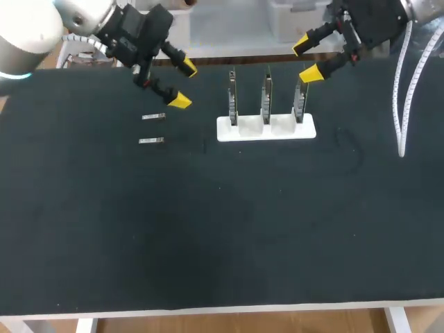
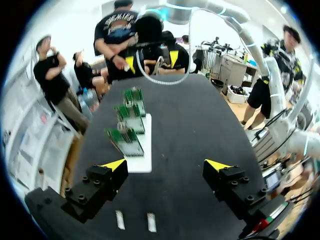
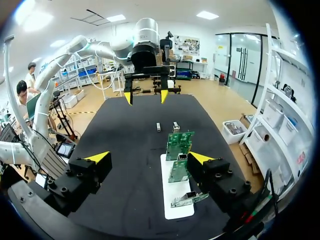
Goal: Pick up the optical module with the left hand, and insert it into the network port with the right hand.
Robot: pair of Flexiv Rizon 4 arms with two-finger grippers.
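Item: optical modules, two small silvery bars. The first module (image 1: 153, 116) and second module (image 1: 150, 141) lie flat and parallel on the black table (image 1: 222, 229). They are close together but apart, the second at 6 o'clock of the first. Neither is held.

Left gripper (image 1: 179, 83): hangs above the table at 1 o'clock of the modules, fingers spread wide, grasping nothing. In its own wrist view both modules lie under it.

White holder (image 1: 266, 129): one, at 3 o'clock of the modules and well apart from them, with bare table surface between. It carries three green circuit boards (image 1: 266, 97) upright in a row. The ports on them are too small to make out.

Right gripper (image 1: 307, 60): at 1 o'clock of the holder, above the far board, fingers spread, empty.

White cables (image 1: 401, 104): hang at 3 o'clock of the holder.
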